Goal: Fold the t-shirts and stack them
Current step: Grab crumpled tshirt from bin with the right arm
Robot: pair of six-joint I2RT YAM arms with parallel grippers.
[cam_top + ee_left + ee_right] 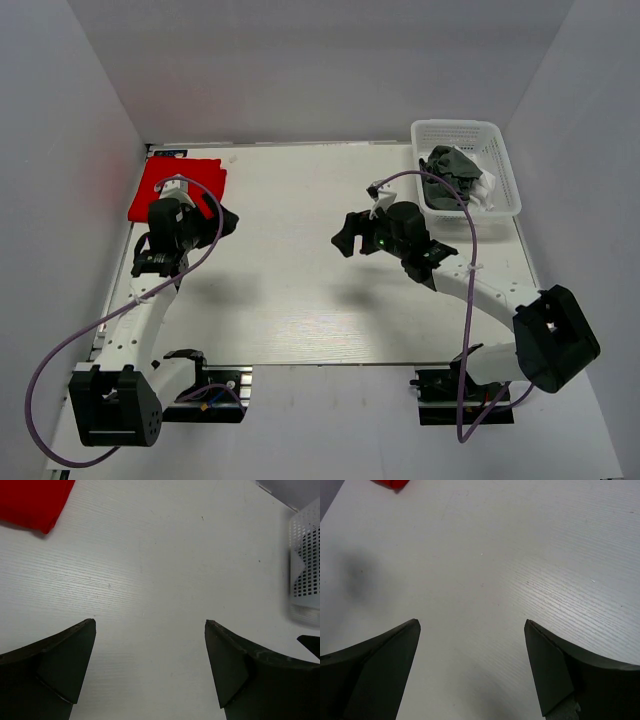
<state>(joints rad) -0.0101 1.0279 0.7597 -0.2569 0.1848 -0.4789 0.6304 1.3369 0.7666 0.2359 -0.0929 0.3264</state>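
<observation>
From above, your red t-shirt [165, 185] lies folded flat at the 10 o'clock corner of the table [300, 300]. Its long axis runs roughly from 9 to 3, tipped a little. The left arm [150, 290] covers its near right part, so you cannot tell which way the collar points. At 2 o'clock the basket [505, 170] holds the dark grey t-shirt [450, 163], crumpled, with the white t-shirt [487, 188] bunched at its 4 o'clock side. Neither shows a clear axis. The left arm rises from 7 o'clock and bends so that the left gripper [225, 222] points toward 3, just off the red cloth. The right arm [480, 290] sweeps in from 5 o'clock, and the right gripper [345, 238] points toward 9 over mid-table.

On your left wrist camera, the fingers [55, 670] are spread wide with bare table between them and nothing held. Only a red corner shows at 11 o'clock, cut off by the frame. The basket wall at 3 o'clock is cropped and blurred.

On your right wrist camera, the fingers [570, 675] are likewise released and empty. A sliver of red touches the top edge at 11 o'clock, and a soft shadow [355, 580] sits at 9 o'clock.
</observation>
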